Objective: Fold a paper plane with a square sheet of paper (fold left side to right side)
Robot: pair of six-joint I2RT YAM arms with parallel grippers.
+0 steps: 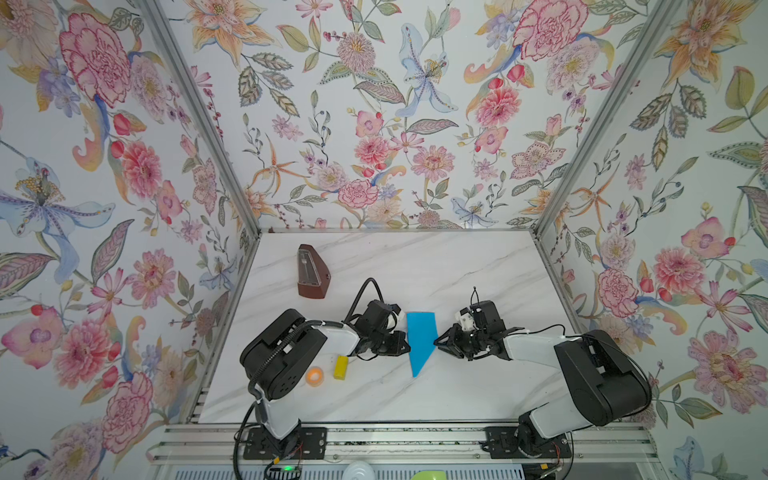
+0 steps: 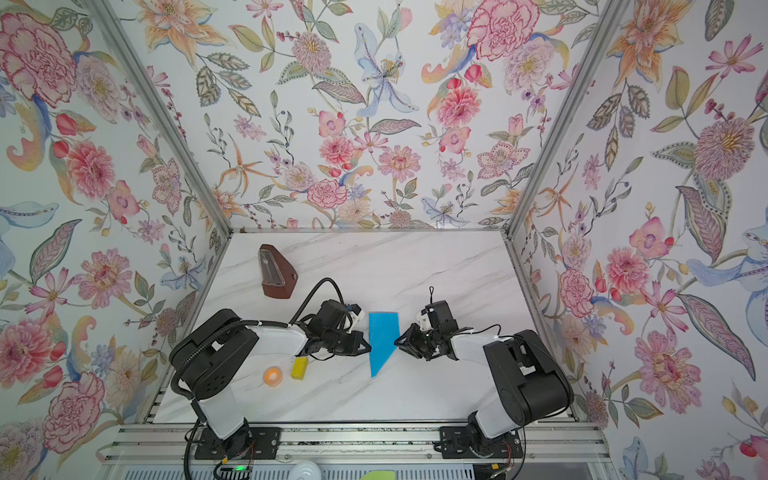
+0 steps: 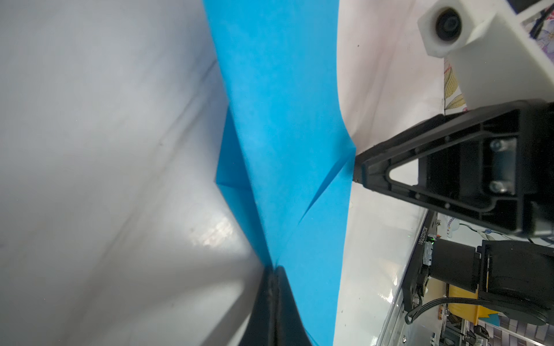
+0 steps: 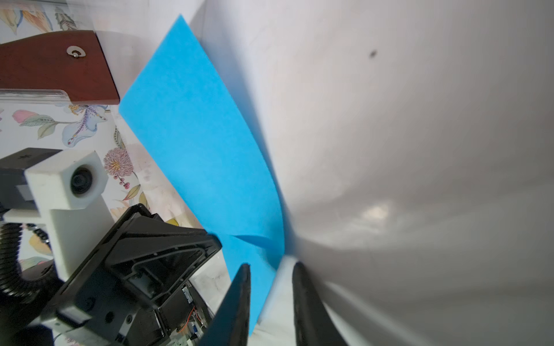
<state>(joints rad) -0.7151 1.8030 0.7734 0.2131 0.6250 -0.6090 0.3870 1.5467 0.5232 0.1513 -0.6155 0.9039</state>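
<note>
The square sheet of paper [image 1: 420, 336] [image 2: 382, 340] is bright blue and lies mid-table, folded into a narrow shape with a straight far end and a point toward the near edge. My left gripper [image 1: 409, 343] [image 2: 370, 347] sits at its left edge. In the left wrist view its jaws [image 3: 274, 269] are pressed together on the paper's edge [image 3: 284, 119]. My right gripper [image 1: 436, 343] [image 2: 395, 343] is at the right edge. In the right wrist view it [image 4: 271, 265] stands slightly open, the paper [image 4: 195, 134] reaching between its fingers without being pinched.
A brown metronome [image 1: 311, 272] [image 2: 276, 272] stands at the back left. A small yellow block [image 1: 340, 368] and an orange tape roll [image 1: 314, 376] lie near the left arm. Floral walls close in the table on three sides.
</note>
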